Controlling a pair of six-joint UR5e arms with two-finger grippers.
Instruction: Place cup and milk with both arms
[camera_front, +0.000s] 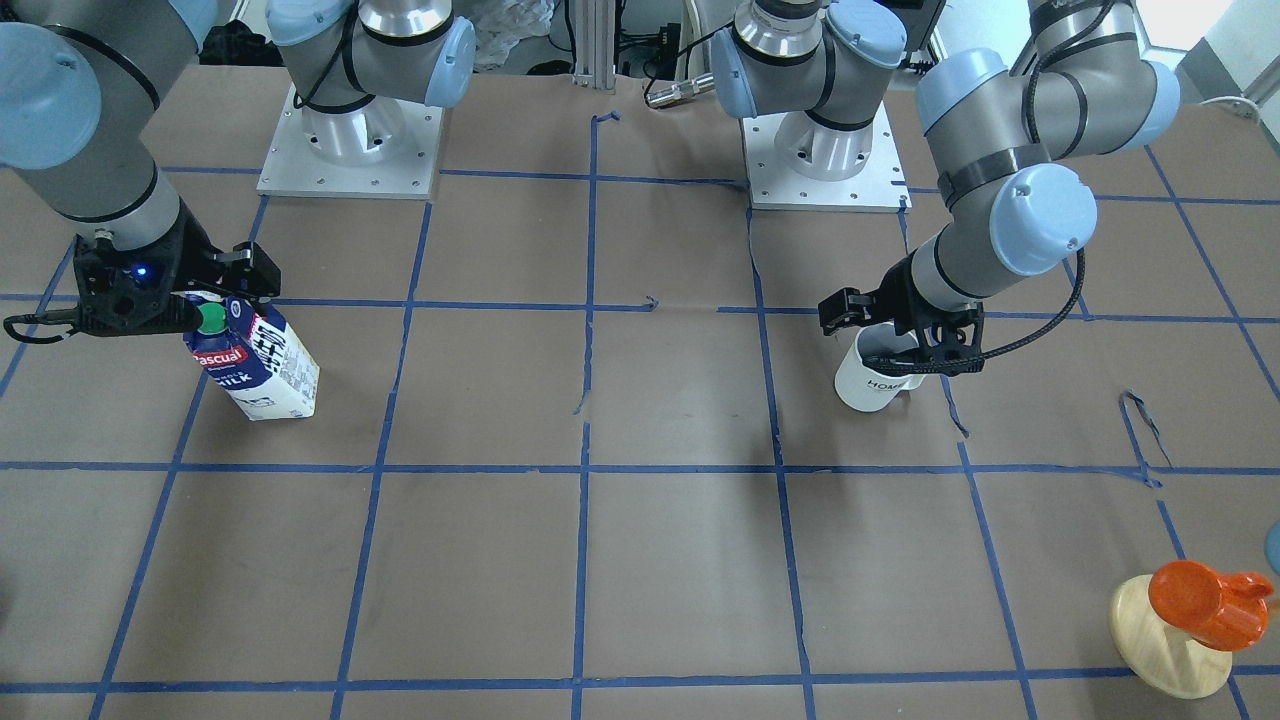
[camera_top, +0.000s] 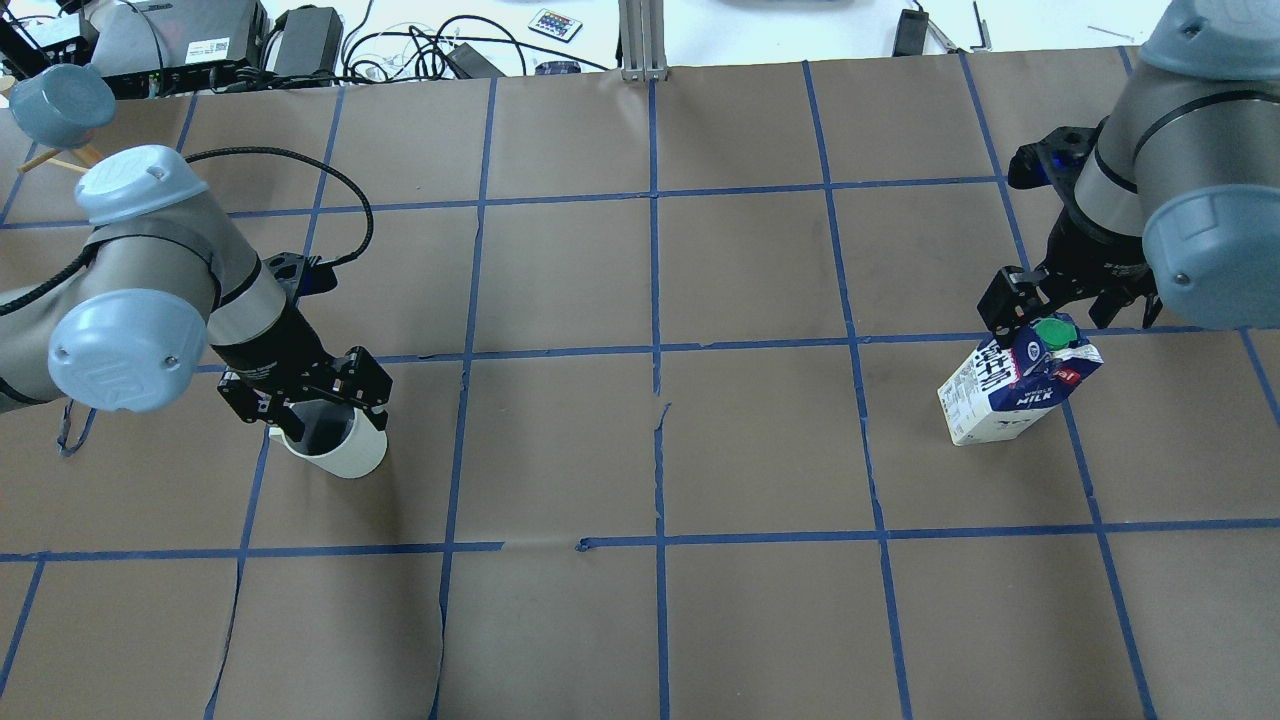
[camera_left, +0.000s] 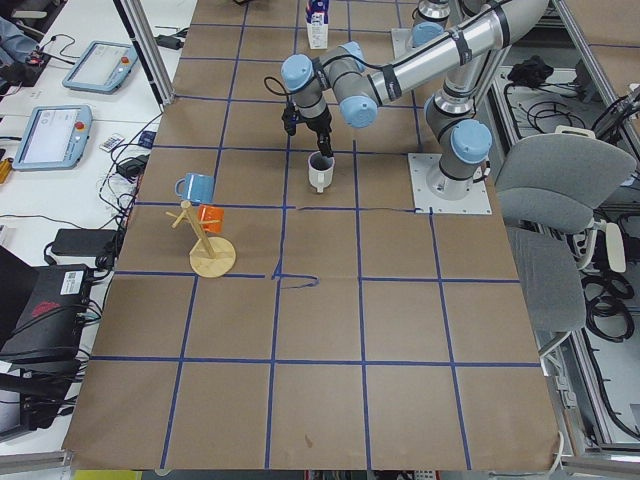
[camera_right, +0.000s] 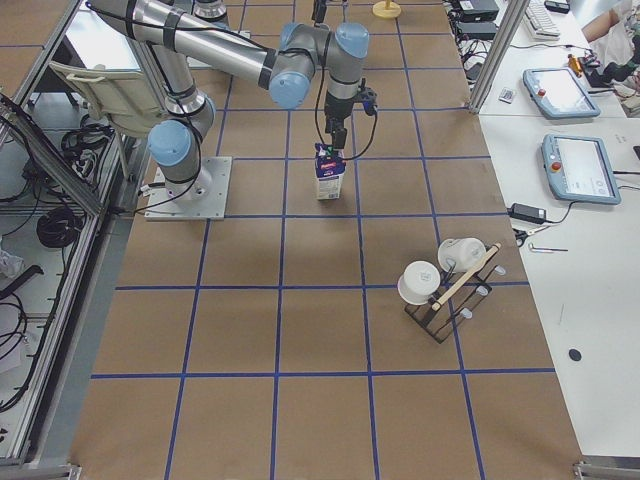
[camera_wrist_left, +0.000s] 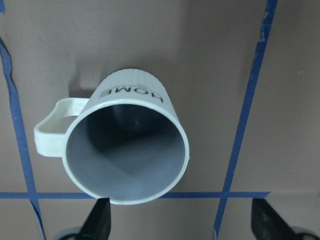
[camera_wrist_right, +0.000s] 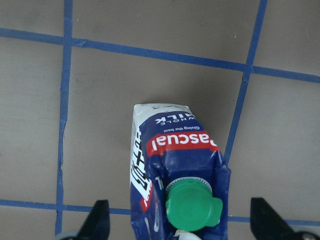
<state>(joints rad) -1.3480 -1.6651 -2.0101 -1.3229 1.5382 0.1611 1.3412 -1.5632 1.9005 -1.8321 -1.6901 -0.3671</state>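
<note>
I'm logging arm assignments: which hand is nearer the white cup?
Left. The left hand is open directly above the cup; the right hand is far across the table, open above the milk.

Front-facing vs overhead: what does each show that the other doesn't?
Front only: the arm bases, the cup's HOME lettering, an orange mug on a wooden stand. Overhead only: cables and a remote beyond the table. Both: cup, milk, blue tape grid, left gripper at the cup, right gripper at the milk, both open.
</note>
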